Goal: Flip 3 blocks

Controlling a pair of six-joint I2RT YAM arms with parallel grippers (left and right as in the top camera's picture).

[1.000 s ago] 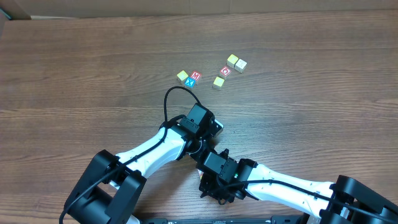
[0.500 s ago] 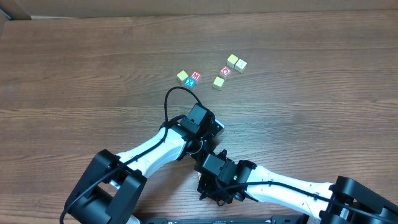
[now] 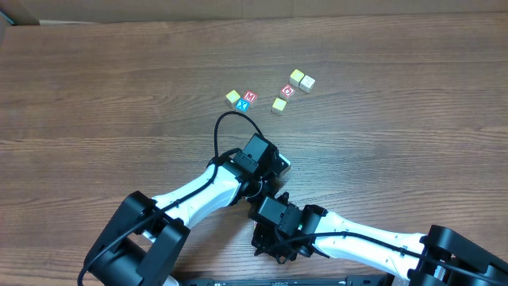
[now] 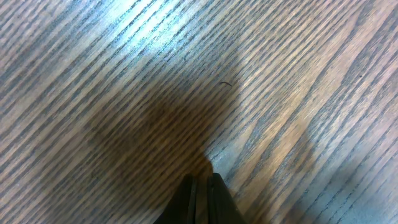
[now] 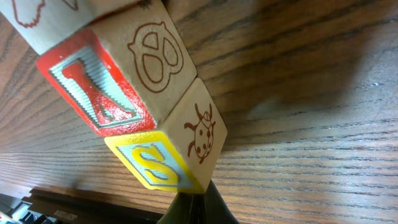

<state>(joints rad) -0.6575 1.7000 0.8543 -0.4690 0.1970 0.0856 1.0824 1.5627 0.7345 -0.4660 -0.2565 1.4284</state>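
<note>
In the right wrist view three blocks lie in a touching row close to the camera. They are a cream one at the top left, a red-letter-faced one with a pretzel drawing, and a yellow-faced S one with a ladybird. My right gripper is shut, its tip right at the S block's lower corner. My left gripper is shut over bare wood, with no block in its view. In the overhead view the crossed arms hide these three blocks. The left wrist lies above the right wrist.
Further back on the table sit other cubes: a yellow one, the red M and blue X, the red O, a yellow-cream one, and a pair. A black cable loops off the left wrist.
The left wrist has edged slightly right and towards the near edge of the table. The right wrist has barely shifted. Both grippers stay shut.
</note>
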